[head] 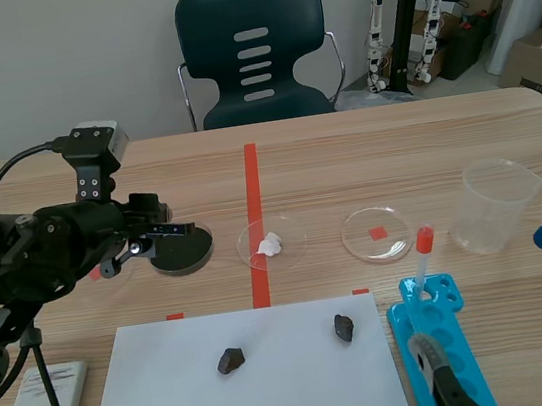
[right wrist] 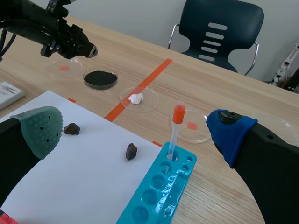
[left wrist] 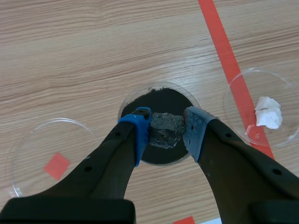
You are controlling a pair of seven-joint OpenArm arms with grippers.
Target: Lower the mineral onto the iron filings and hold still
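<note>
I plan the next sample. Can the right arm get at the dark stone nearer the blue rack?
Probably yes. The right gripper is open and the stone lies free on the white sheet ahead of it; only the rack stands beside the path.

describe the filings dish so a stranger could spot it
Find the long red tape line. Among the clear round dishes across it, the filings dish sits just left, below the left gripper. Only it is filled black.
</note>
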